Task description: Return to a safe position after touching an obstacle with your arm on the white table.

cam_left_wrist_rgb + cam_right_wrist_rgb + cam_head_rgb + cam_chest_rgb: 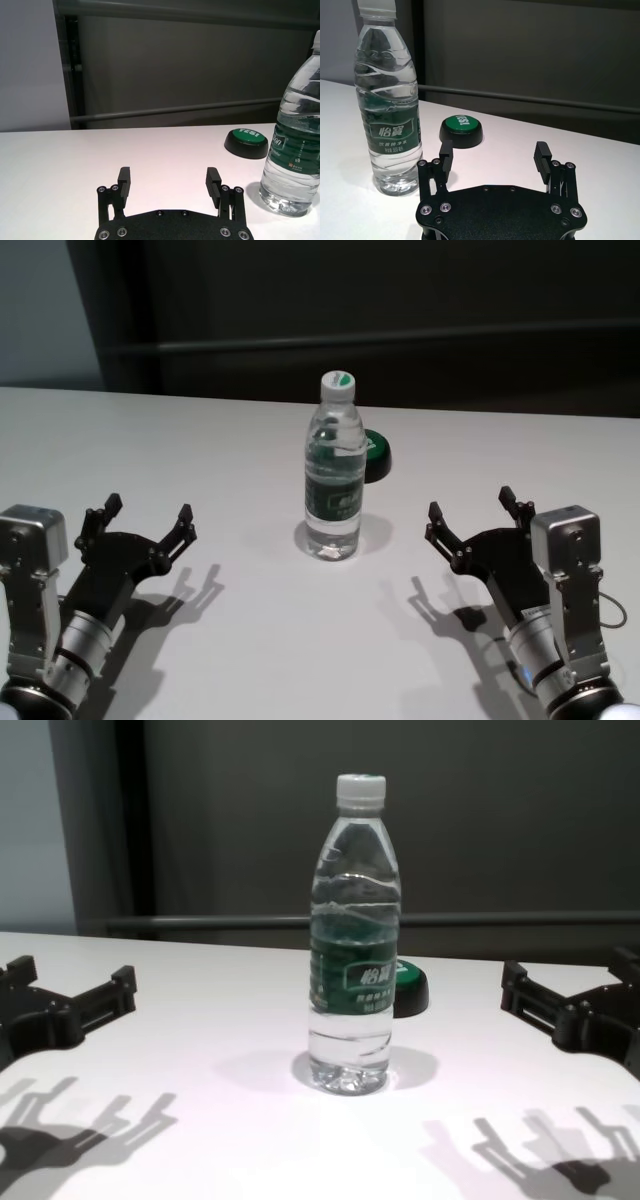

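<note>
Nearest the robot: left end effector (147, 523) low over the white worktop (230, 640), fingers spread, nothing between them. Right end effector (476, 515) mirrors it on the other side, likewise spread and empty. Both hover above their own shadows; neither touches anything.

Centre, between the two and clear of both: the water bottle (334, 468), upright, capped, filled most of the way. In the left wrist view the bottle (296, 145) sits off to the side of the fingers (123, 184); in the right wrist view the bottle (387, 102) stands just beyond one fingertip line, so the right side looks to have the smaller margin.

Just behind the bottle: low black disc with green top (377, 455), near the bottle's base, contact not resolvable.

Risks, as judged:
- Either arm sweeping inward while retracting could clip the bottle; tall and narrow, it would likely topple and roll.
- A falling bottle could strike the disc.
- Dropping an arm too low could drag its open fingers across the worktop.
</note>
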